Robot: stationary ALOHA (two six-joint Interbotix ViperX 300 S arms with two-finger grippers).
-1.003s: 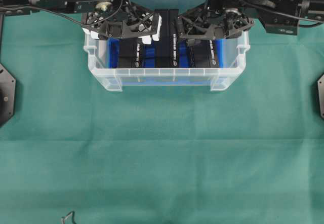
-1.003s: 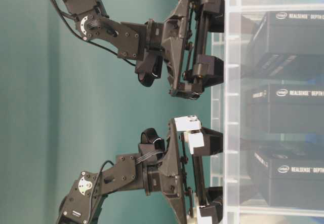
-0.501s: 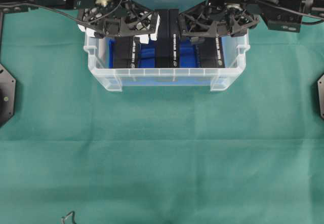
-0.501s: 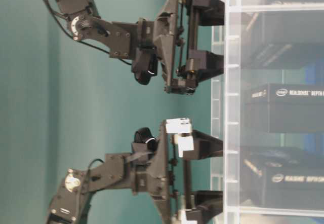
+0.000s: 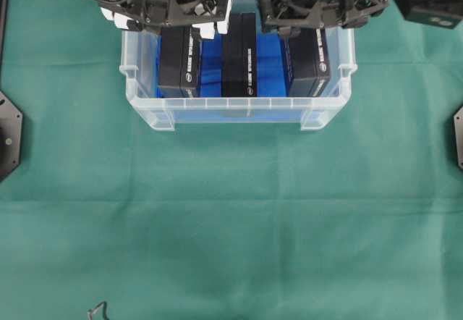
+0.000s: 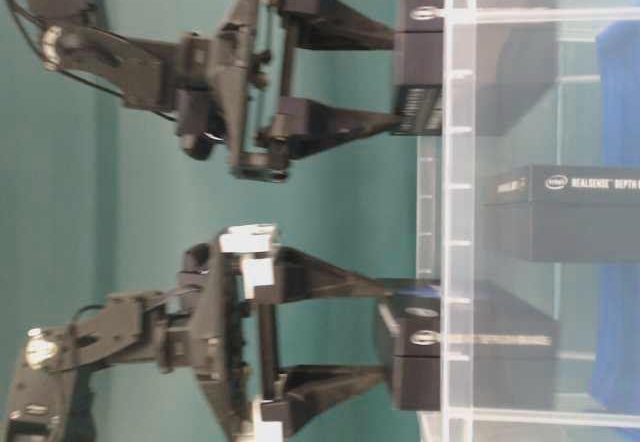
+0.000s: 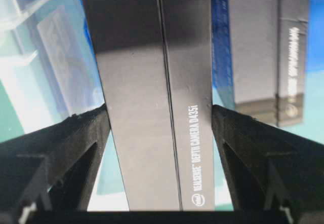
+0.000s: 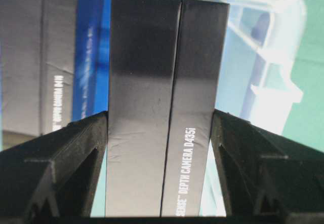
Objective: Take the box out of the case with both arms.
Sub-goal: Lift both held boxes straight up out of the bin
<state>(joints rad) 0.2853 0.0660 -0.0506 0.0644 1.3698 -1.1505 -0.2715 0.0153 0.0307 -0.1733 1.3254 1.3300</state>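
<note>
Green cloth (image 5: pixel 231 211); boxes (image 7: pixel 152 92) labelled "DEPTH CAMERA D435i"

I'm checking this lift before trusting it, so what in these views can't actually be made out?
- Left box: its bottom end is hidden in the left wrist view, so clearance above the case floor is unknown.
- Right box: likewise in the right wrist view.
- Left gripper and right gripper: the overhead view's top edge cuts off both arms.
- Middle box: the case wall blurs its label in the table-level view.
</note>
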